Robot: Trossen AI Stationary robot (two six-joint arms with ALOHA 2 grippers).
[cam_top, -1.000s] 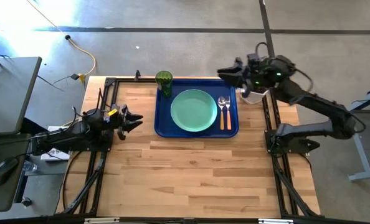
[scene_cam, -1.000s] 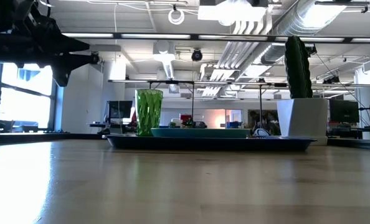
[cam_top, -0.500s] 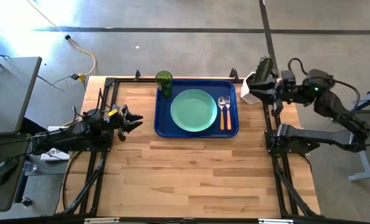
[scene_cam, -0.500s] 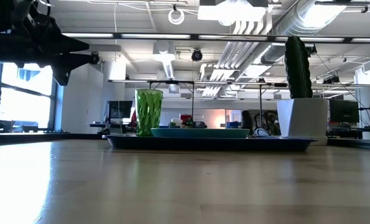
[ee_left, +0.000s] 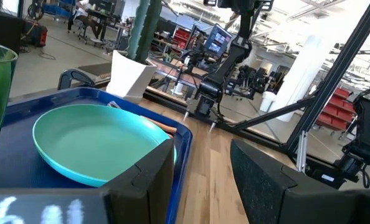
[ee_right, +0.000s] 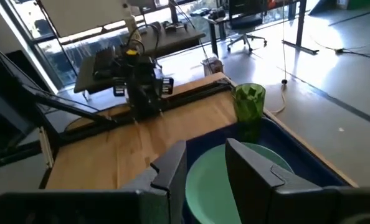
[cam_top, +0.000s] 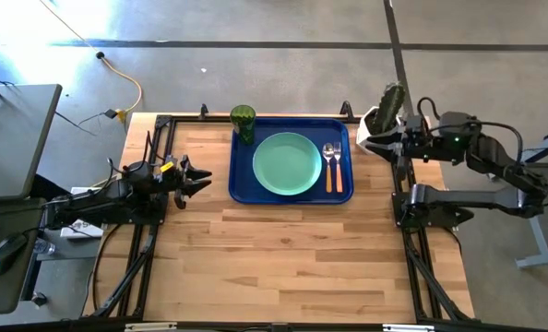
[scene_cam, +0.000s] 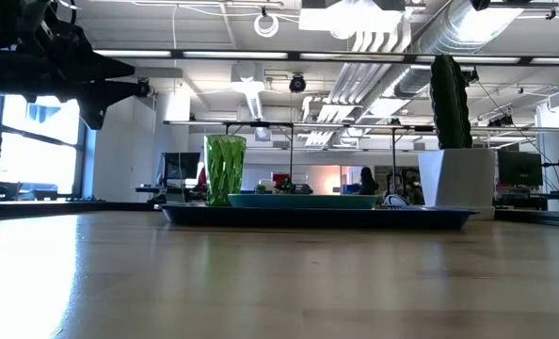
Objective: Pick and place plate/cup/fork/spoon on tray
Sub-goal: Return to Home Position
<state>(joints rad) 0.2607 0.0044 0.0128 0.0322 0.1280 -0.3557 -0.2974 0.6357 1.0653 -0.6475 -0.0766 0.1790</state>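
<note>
The left end effector (cam_top: 200,178) hangs spread and empty beside the tray (cam_top: 241,189); the right end effector (cam_top: 374,141), also spread, holds nothing near the cactus pot (cam_top: 381,118).

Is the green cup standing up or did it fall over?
Standing up. The cup sits upright on the tray, rim on top.

Two dark jointed arms; black cables; left claw (cam_top: 203,179) yellow-marked.

The left tool (cam_top: 200,179) hovers low at the table's left edge, fingers parted and empty. The right tool (cam_top: 377,141) hangs inside the right edge, fingers parted, empty.
</note>
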